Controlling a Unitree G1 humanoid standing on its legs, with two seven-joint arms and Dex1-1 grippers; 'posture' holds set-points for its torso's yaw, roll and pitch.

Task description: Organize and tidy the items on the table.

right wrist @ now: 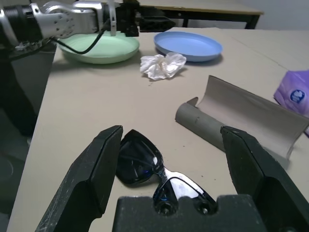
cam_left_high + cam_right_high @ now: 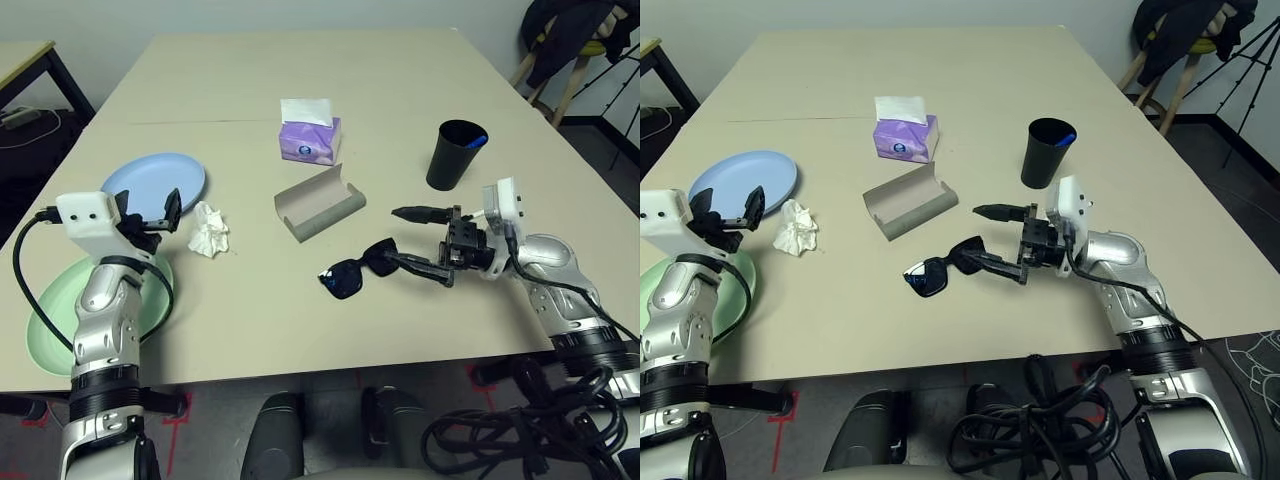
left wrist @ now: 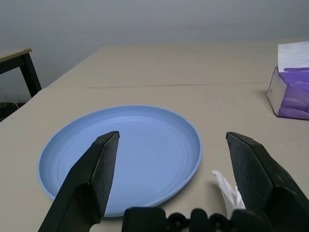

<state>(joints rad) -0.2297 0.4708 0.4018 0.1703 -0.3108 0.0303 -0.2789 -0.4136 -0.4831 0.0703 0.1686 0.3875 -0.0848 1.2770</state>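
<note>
Reaching in from the right of the frame, the right pincer [image 2: 413, 240] lies roughly level and points leftward at the black sunglasses [image 2: 357, 272], its two black fingers spread wide with nothing between them; in the right wrist view the sunglasses [image 1: 149, 166] sit on the surface [image 2: 250, 320] just ahead of and between the spread fingertips, not yet pinched. The step in hand looks like the approach to the sunglasses, probably so they can go into the grey glasses case [image 2: 318, 202], which lies open just above and left of them near the centre of the frame. At the left, the left pincer [image 2: 163, 214] is likewise spread and empty, hovering at the near edge of the pale blue plate [image 2: 155, 182], with the pale green plate [image 2: 60, 320] at lower left under its forearm and the crumpled white tissue [image 2: 210, 230] just to its right. The black cup [image 2: 456, 153] stands upright at upper right, something blue showing at its rim, perhaps the pen, though that is too small to tell; a purple tissue box [image 2: 309, 135] stands at upper centre. The next move, on this reading, calls for easing the right pincer forward until a finger passes each side of the frame, then closing on a firm part of it; the thin, slick arms could skid away if nudged first.
</note>
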